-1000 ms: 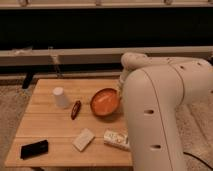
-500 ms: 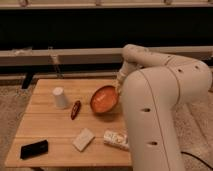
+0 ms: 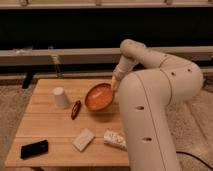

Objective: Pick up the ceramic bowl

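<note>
Arm [image 3: 155, 95] now bends higher than a second ago: the elbow link has swung up and back, and the wrist reaches down to the right rim of the ceramic bowl [image 3: 98, 96]. The bowl has changed too. It now sits tilted, its right side raised toward the wrist and the orange inside facing the camera a little less than before, and it has drifted slightly away from the arm's big column.

Gripper [image 3: 115, 84] is at the bowl's right edge, touching or just over the rim. Looks like it's clamped on that rim, given the tilt; the fingers are nearly closed, with something between them, most likely the rim.

Read: lift has started, with the whole bowl already off the wooden table [image 3: 45, 127]. A rim grip on a glossy bowl may slip as the weight hangs off.

Relative to the bowl:
- white cup [image 3: 61, 97] well to its left
- dark red item [image 3: 76, 109] just beside its lower left
- pale block [image 3: 83, 139] and wrapped packet [image 3: 115, 139] nearer the camera
- black object [image 3: 34, 149] far to the lower left

None of those have moved
</note>
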### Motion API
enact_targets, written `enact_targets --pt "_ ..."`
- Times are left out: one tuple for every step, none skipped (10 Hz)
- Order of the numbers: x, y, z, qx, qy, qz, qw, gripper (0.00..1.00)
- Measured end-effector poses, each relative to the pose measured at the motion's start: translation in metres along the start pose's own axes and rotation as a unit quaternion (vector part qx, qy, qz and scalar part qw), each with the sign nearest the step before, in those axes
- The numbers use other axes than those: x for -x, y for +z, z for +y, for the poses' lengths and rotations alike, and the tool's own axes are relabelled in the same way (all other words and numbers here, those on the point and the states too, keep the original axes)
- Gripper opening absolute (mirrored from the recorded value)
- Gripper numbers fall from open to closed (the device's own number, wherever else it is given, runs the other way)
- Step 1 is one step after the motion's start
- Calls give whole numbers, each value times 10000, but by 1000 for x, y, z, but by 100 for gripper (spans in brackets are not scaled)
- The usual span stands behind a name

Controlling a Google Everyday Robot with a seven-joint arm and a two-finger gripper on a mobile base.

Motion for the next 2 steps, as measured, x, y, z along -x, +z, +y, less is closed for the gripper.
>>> enact_targets --pt "-2 -2 1 4 -11 9 10000 10" --pt "-2 -2 1 9 -15 15 10000 10"
